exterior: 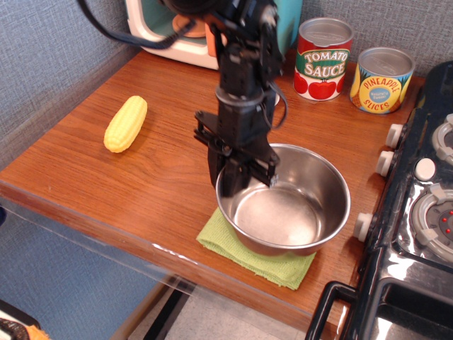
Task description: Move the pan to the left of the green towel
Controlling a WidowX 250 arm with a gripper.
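The shiny steel pan (290,212) sits on the green towel (263,260) near the table's front edge, and covers most of it. My black gripper (228,178) comes down from above onto the pan's left rim. One finger is outside the wall and one inside, shut on the rim. The pan looks slightly tilted or raised on its left side. Only the towel's front and left edges show under the pan.
A yellow toy corn cob (126,123) lies to the left on the wooden table (141,191). A tomato sauce can (323,59) and a pineapple can (382,80) stand at the back right. A toy stove (425,212) borders the right side, and a teal appliance (177,35) stands behind my arm.
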